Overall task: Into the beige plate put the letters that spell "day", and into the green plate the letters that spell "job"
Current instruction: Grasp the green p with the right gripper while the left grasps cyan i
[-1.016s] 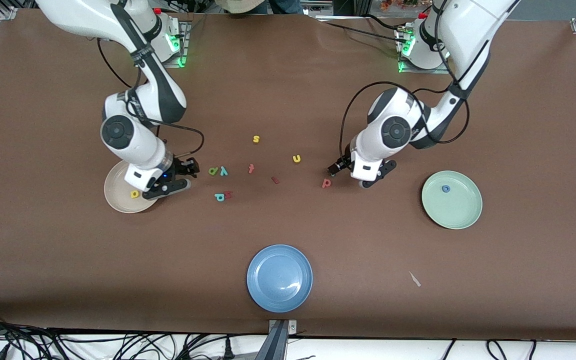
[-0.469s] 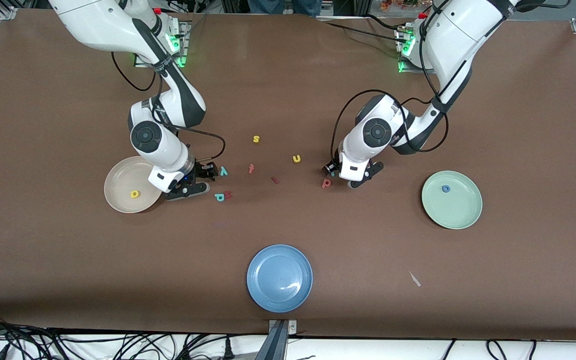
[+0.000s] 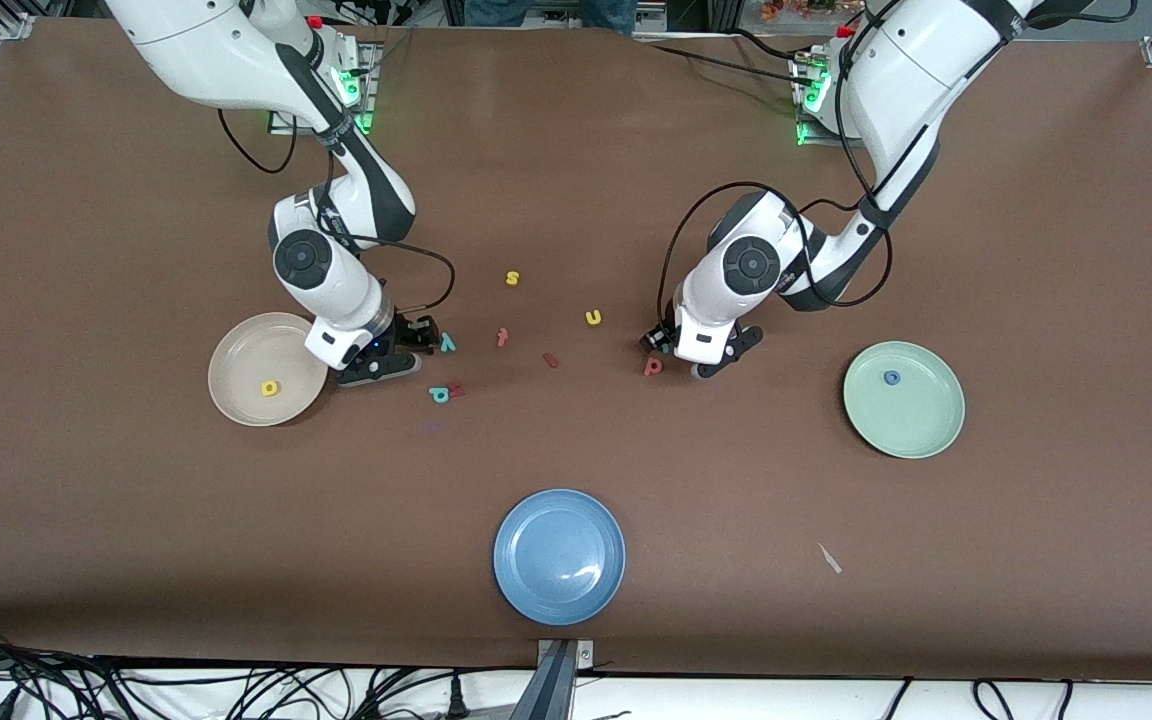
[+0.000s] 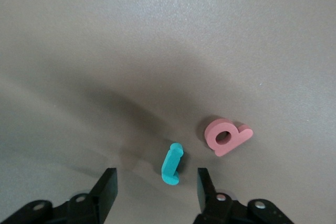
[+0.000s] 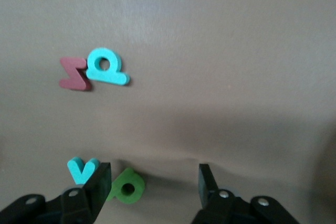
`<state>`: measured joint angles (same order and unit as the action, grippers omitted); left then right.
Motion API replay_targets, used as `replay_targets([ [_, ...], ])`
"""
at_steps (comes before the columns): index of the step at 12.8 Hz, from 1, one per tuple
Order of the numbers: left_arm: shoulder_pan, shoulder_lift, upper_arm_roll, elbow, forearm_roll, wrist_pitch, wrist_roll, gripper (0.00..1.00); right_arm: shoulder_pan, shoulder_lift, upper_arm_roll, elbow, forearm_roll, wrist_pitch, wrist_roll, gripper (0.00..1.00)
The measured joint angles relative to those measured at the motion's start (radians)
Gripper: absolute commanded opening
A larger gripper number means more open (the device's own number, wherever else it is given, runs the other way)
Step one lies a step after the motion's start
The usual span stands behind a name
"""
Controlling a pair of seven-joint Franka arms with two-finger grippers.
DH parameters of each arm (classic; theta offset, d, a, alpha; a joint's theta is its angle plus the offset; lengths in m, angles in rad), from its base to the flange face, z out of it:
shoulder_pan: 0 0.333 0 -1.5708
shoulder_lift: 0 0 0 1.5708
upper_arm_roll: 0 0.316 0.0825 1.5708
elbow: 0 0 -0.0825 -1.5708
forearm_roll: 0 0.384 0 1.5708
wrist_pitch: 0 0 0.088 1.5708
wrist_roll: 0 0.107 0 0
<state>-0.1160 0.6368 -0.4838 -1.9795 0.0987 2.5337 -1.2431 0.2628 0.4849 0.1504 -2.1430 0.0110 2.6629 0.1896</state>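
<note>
Nearest the camera sits the blue plate (image 3: 559, 556), empty and no part of your job. Farther back, the green plate (image 3: 903, 399) at the left arm's end holds the blue "o" (image 3: 892, 377). The beige plate (image 3: 266, 382) at the right arm's end holds the yellow "d" (image 3: 270, 388). So that's one letter home in each.

Next row back: the teal round-bowled letter (image 3: 439, 394) touches a dark red piece (image 3: 456, 389). Leave both. The salmon "b" (image 3: 653, 366) lies loose on the table.

Now your left gripper (image 4: 156, 184). It's low over the teal "j" (image 4: 172, 163), fingers parted, gripping nothing. The "j" lies on the table between them, closer to one finger than the other. Its long axis runs across the closing line, so I judge the fingers would meet its thin sides. The "b" lies just beside it, outside the fingers, and looks clear of the squeeze.

Your right gripper (image 5: 153, 179) is down too, just beside the beige plate, fingers apart and empty. The green "a" (image 5: 127, 186) lies between them, hard up against one finger. The teal "y" (image 3: 447, 342) sits just outside that same finger, so watch that it isn't nudged. The right arm is plainly the nearer one for both of those letters, the left for "j" and "b".

Farther back are the red "t" (image 3: 502, 338), the yellow "u" (image 3: 593, 317) and the yellow "s" (image 3: 512, 278), all spares. Apart from the letters themselves, I can read no brand or label anywhere.
</note>
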Motion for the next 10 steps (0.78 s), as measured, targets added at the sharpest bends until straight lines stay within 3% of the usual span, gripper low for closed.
replay_targets([
  [2,0.000,0.008,0.002,0.009,0.009,0.002,-0.003,0.58,0.007,0.000,0.005,-0.009,0.000,0.007,0.017,0.76],
  [5,0.000,0.021,0.010,0.021,0.015,0.002,-0.003,0.49,0.011,0.000,0.009,-0.010,0.000,0.017,0.023,0.76],
  [8,0.000,0.023,0.010,0.023,0.018,-0.001,-0.003,0.28,0.011,0.000,0.009,-0.014,0.000,0.030,0.024,0.75],
  [10,0.000,0.023,0.010,0.024,0.018,-0.001,-0.003,0.21,0.011,0.003,0.009,-0.014,-0.004,0.038,0.024,0.74],
])
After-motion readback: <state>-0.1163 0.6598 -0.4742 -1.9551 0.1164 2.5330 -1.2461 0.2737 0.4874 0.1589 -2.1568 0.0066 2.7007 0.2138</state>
